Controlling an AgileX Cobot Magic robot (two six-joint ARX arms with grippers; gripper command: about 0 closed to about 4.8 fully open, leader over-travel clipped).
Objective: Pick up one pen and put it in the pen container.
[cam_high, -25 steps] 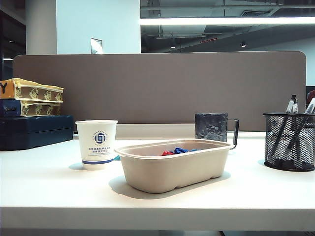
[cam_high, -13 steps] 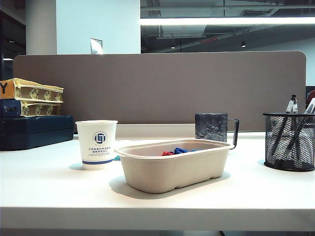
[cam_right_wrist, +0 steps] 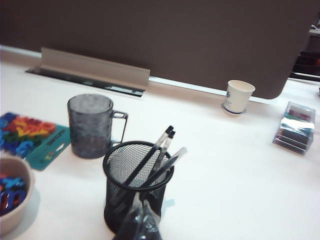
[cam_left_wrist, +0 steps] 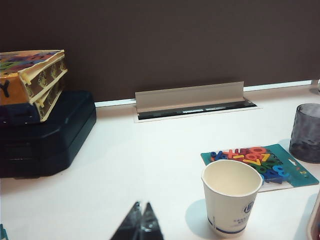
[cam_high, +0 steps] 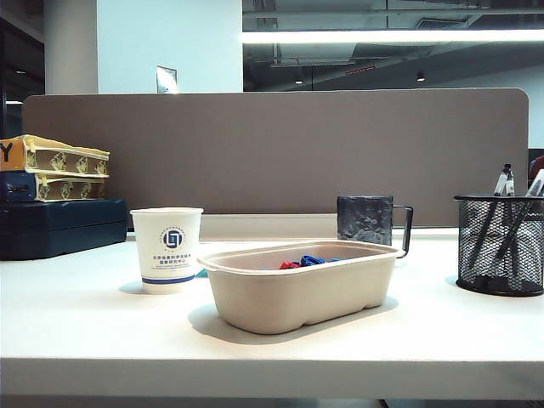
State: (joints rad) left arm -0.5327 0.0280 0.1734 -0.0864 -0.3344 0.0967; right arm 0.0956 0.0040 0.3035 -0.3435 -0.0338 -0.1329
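From my right wrist camera I see the right gripper (cam_right_wrist: 141, 220) clenched on nothing, its tips hanging just above the near side of the pen container (cam_right_wrist: 137, 184), which stands on the white table (cam_right_wrist: 240, 165) beside the grey mug (cam_right_wrist: 91, 126) with three pens (cam_right_wrist: 159, 159) leaning inside it. My left wrist camera shows the left gripper (cam_left_wrist: 140, 224) also clenched and empty, over bare table near the paper cup (cam_left_wrist: 231, 197), with a card of coloured letters (cam_left_wrist: 260, 161) just behind that cup. In the outside view neither arm appears; the pen container (cam_high: 500, 245) sits at the far right, well apart from the beige tray (cam_high: 299, 285).
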